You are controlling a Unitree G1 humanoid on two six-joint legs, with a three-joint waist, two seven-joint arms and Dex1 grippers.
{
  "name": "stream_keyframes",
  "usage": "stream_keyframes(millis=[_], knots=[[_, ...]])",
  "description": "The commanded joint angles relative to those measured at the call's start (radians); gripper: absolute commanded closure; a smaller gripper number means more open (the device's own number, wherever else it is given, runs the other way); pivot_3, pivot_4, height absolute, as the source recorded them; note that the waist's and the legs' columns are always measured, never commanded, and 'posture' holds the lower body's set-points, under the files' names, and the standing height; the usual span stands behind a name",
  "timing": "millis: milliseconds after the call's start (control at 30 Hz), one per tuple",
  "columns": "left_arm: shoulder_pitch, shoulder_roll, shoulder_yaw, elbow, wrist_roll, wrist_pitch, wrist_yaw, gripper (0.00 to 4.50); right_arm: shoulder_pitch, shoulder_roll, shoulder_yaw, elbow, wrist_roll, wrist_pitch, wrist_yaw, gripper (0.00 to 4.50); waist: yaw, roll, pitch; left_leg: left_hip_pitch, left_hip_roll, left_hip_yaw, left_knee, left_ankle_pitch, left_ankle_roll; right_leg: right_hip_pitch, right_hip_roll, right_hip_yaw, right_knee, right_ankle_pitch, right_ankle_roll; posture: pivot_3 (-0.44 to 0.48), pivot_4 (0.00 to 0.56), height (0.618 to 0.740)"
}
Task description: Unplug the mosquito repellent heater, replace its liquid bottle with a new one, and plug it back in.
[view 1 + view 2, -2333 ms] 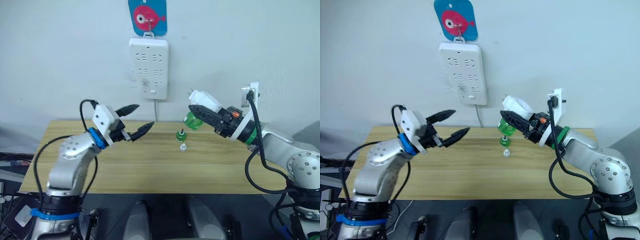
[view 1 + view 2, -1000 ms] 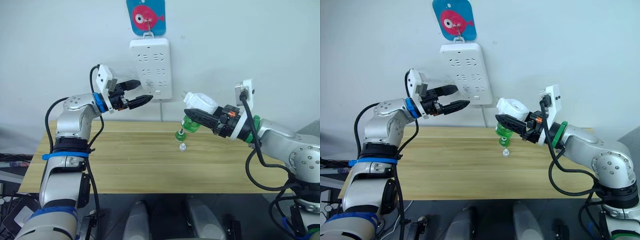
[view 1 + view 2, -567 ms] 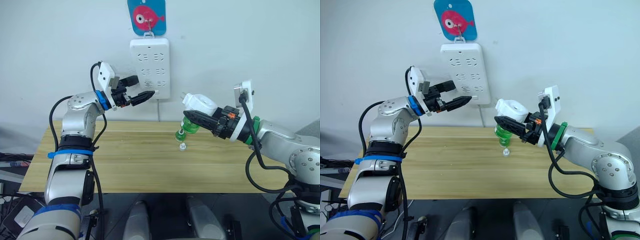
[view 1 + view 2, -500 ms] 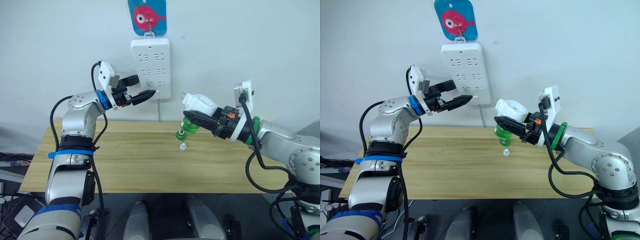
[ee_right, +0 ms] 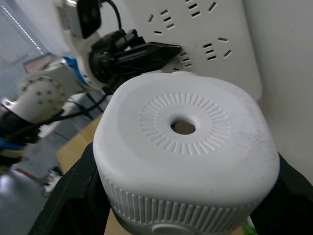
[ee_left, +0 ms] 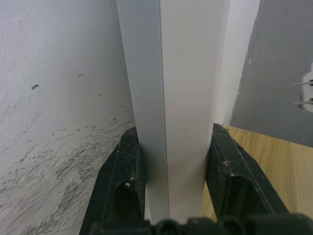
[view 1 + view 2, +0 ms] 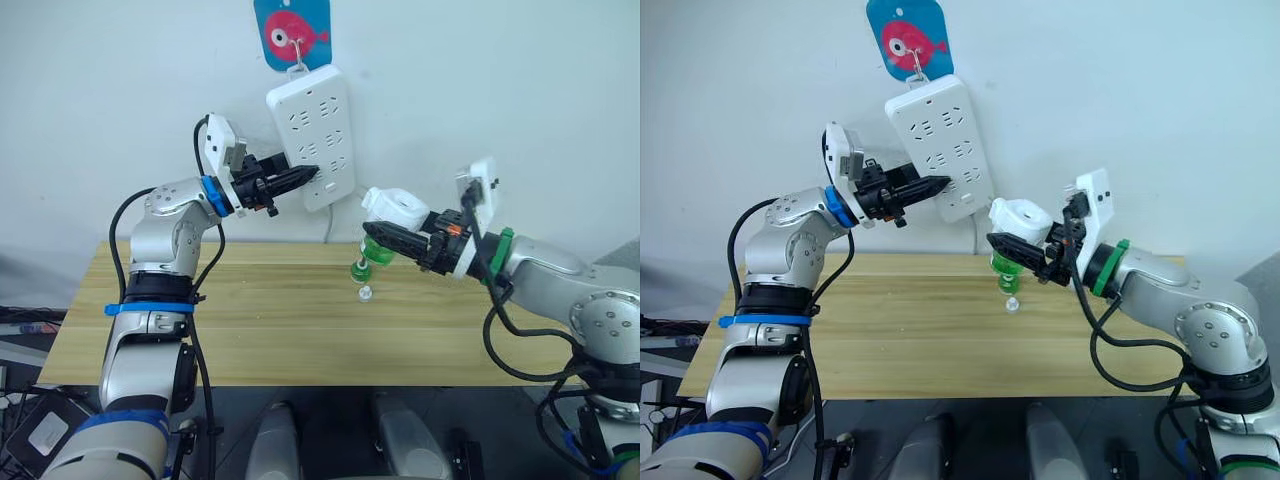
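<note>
White rounded mosquito repellent heater (image 7: 397, 208) with ribbed ring and round hole on top, green liquid bottle (image 7: 377, 251) fitted beneath, held in the air, tilted, unplugged, second small green bottle (image 7: 360, 270) upright below, clear cap (image 7: 366, 294) beside it

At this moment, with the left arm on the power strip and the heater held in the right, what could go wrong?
1. The left gripper clamps the power strip by its left edge, and the strip hangs tilted from its hook; a push could unhook it.
2. The right gripper holds the heater away from the tilted sockets, so the prongs may miss.
3. A loose bottle stands below; the arm may topple it.
</note>
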Motion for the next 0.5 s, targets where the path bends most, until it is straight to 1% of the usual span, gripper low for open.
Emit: stream_keyframes(millis=[33,100,267,500], knots=[[0.008,0.017,0.017,-0.059,-0.008,0.011,0.010,3.20,-0.091,0.025,0.047,-0.013,-0.126,0.010,-0.032,1.38,0.000,0.000,0.000,0.000,0.000,0.000,0.000,0.000,0.000,0.000,0.000,0.000,0.000,0.000,0.000,-0.163,0.200,0.725],[0.016,0.026,0.017,-0.072,-0.007,0.020,0.012,3.20,-0.138,0.043,0.087,0.005,-0.203,0.028,-0.053,1.38,-0.001,0.000,0.000,0.000,0.000,0.000,0.000,0.000,0.000,0.000,0.000,0.000,0.000,0.000,0.000,-0.161,0.199,0.725],[0.029,0.040,0.015,-0.091,-0.005,0.033,0.014,3.20,-0.212,0.091,0.159,0.030,-0.314,0.070,-0.020,1.38,-0.002,0.000,0.000,0.000,0.000,0.000,-0.001,0.000,0.000,0.000,0.000,0.000,-0.001,0.000,0.000,-0.161,0.198,0.725],[0.039,0.044,0.013,-0.111,-0.009,0.041,0.020,3.20,-0.253,0.170,0.197,0.102,-0.458,0.076,0.010,1.38,-0.003,0.000,0.000,0.000,0.000,0.000,-0.001,0.000,0.000,0.000,0.000,0.000,0.000,0.000,0.000,-0.149,0.195,0.725]])
